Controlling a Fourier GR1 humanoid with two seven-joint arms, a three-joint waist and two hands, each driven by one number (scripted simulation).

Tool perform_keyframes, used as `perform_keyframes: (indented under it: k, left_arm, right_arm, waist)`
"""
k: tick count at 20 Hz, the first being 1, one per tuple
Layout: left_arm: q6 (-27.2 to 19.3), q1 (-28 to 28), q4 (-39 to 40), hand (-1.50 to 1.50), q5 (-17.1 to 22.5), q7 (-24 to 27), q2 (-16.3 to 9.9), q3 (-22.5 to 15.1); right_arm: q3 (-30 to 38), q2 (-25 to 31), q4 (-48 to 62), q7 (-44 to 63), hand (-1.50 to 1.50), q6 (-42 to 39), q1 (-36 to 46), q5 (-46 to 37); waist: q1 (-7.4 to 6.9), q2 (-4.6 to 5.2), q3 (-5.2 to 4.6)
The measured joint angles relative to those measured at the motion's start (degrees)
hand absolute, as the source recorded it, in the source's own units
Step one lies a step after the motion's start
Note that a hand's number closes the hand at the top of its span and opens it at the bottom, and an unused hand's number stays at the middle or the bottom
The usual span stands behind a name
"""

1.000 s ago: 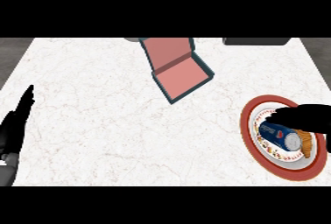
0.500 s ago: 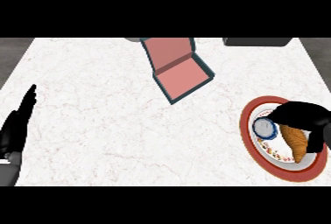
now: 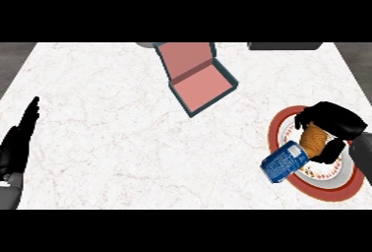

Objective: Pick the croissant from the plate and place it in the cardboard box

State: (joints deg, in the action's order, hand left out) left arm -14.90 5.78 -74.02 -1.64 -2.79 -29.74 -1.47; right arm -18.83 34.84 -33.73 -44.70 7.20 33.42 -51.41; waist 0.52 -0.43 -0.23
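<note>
Seen steeply from above: pale marbled worktop (image 3: 109, 123) filling most of the view. Near the far edge, towards the middle, an open cardboard box (image 3: 203, 87) with dark rim and pinkish inside, flap raised behind it, lying at a slant. At the right, a round plate (image 3: 280, 129) with red rim and white centre. On the plate, a golden-brown croissant (image 3: 317, 139), with the right hand (image 3: 335, 120) over it, fingers (image 3: 334, 150) and thumb curled round its sides. Just beside the croissant, a blue can (image 3: 285, 162) tilted across the plate's near-left rim. At the left edge, well apart, the left hand (image 3: 18, 142) resting open, straight fingers pointing up, holding nothing.
</note>
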Motion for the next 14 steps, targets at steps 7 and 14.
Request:
perform_keyframes:
  k: [7, 14]
  left_arm:
    - [0.04, -0.46, -0.32, 0.0, 0.05, -1.06, -0.32, 0.52]
    - [-0.08, -2.28, -1.04, 0.0, -0.21, -0.46, 0.05, 1.03]
  right_arm:
    - [10.21, -4.48, -0.12, 27.5, 1.5, 3.77, 2.41, 5.73]
    - [11.36, -6.7, -17.43, 41.24, 1.5, 6.68, 4.16, 5.85]
  waist:
    - [1.09, -0.46, 0.02]
    - [1.43, -0.68, 0.05]
